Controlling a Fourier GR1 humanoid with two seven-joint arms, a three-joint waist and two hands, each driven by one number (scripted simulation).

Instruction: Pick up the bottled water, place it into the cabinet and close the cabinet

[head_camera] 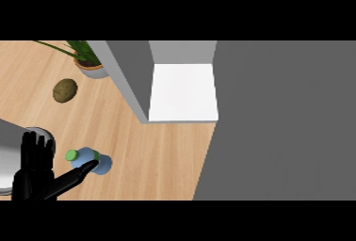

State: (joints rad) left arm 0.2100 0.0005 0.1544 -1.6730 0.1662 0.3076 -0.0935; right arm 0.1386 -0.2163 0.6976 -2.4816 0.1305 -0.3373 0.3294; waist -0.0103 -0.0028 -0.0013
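Note:
The bottled water [88,159], pale blue with a green cap, stands upright on the wooden counter at the lower left. My left hand [36,176] stands just left of it with straight fingers pointing up and the thumb stretched out against the bottle's near side. It is open and holds nothing. The cabinet [183,92] stands open at the upper middle, showing a white shelf with nothing on it. Its wide grey door [281,122] fills the right side of the view. My right hand does not show.
A brown potato [65,90] lies on the counter at the upper left. Behind it stands a potted plant [89,60] against the cabinet's grey side wall [131,80]. A grey metal object [12,146] sits at the left edge, partly behind my hand.

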